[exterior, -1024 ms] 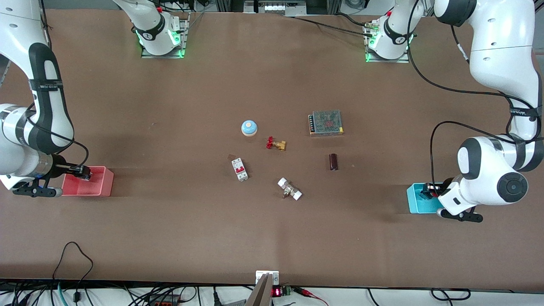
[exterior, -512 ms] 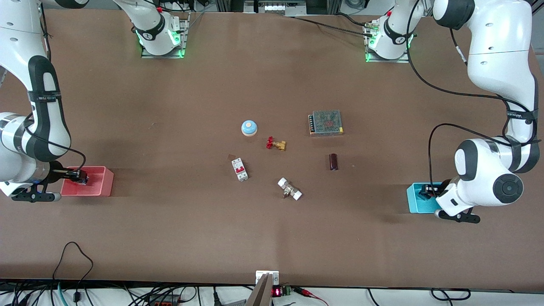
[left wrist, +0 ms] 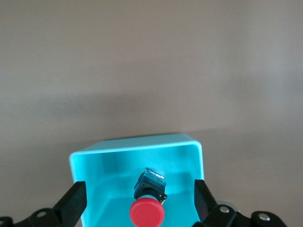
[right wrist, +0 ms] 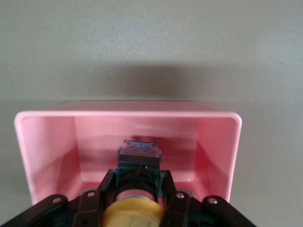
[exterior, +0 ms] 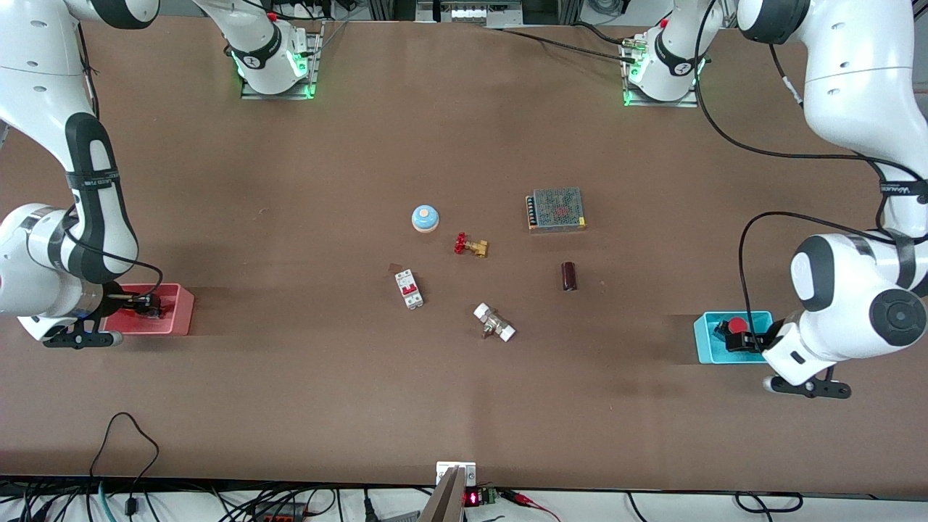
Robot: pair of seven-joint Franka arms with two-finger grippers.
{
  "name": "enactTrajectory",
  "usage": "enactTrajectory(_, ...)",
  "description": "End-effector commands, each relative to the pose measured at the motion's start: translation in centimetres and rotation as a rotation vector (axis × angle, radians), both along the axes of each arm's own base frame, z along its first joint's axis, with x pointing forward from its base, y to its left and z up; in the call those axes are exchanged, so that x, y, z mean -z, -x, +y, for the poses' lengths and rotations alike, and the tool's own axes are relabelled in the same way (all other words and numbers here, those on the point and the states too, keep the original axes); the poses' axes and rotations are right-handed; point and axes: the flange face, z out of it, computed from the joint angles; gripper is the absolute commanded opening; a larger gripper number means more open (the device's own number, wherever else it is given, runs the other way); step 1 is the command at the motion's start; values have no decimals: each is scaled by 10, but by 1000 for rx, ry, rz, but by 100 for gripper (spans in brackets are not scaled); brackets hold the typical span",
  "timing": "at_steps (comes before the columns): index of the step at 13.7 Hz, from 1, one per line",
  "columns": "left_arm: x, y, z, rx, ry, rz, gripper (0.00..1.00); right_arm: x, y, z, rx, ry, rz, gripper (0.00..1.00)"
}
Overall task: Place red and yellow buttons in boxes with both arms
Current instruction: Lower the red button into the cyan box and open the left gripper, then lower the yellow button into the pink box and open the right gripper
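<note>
Left wrist view shows the red button (left wrist: 147, 212) lying on the floor of the cyan box (left wrist: 137, 150), and my left hand (left wrist: 140, 201) is spread wide, its fingers (left wrist: 72, 202) standing clear on either side of the cap and touching nothing. I judge that half of the job done; what remains for this arm is to lift away. From the front, that box (exterior: 705, 341) sits at the left arm's end of the tabletop (exterior: 326, 145), with the red cap (exterior: 737, 325) showing inside and my left hand (exterior: 727, 337) low over it, wrist bent down from a folded elbow.

The yellow button (right wrist: 133, 213) is not yet released: my right hand (right wrist: 137, 182) is closed narrowly on it, holding it down inside the pink box (right wrist: 128, 116), base toward the floor. I cannot tell whether the base touches. That box (exterior: 181, 313) lies at the right arm's end of the tabletop, my right hand (exterior: 148, 306) dipped into it. What is left, as I judge it, is to open these fingers and raise both arms.
</note>
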Motion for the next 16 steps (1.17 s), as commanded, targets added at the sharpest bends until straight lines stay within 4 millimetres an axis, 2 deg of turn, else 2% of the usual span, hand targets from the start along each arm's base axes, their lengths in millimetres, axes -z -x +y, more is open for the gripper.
enactTrajectory(1,-55,9,-6,-56,7,-18,100,7,-10,-2,-33,6,-43,33)
enactTrajectory(4,-133,25,-19,-63,23,-57,100,9,-10,-1,-31,4,-46,33)
enactTrajectory(5,-155,34,-24,-68,28,-50,100,11,-10,0,-30,1,-45,38)
enactTrajectory(6,-174,43,-31,-60,35,-52,100,14,-10,2,-30,-2,-41,60)
enactTrajectory(7,-192,53,-33,-55,38,-63,100,14,-10,3,-26,-3,-41,90)
enactTrajectory(8,-207,63,-33,-55,38,-70,100,12,-11,3,-24,-5,-43,100)
enactTrajectory(11,-251,99,-36,-51,41,-92,100,-2,-12,5,-1,-33,-55,100)
enactTrajectory(13,-268,122,-36,-48,41,-104,100,-29,-13,7,14,-55,-71,100)
enactTrajectory(16,-284,151,-37,-40,41,-122,100,-114,-9,17,6,-71,-104,100)
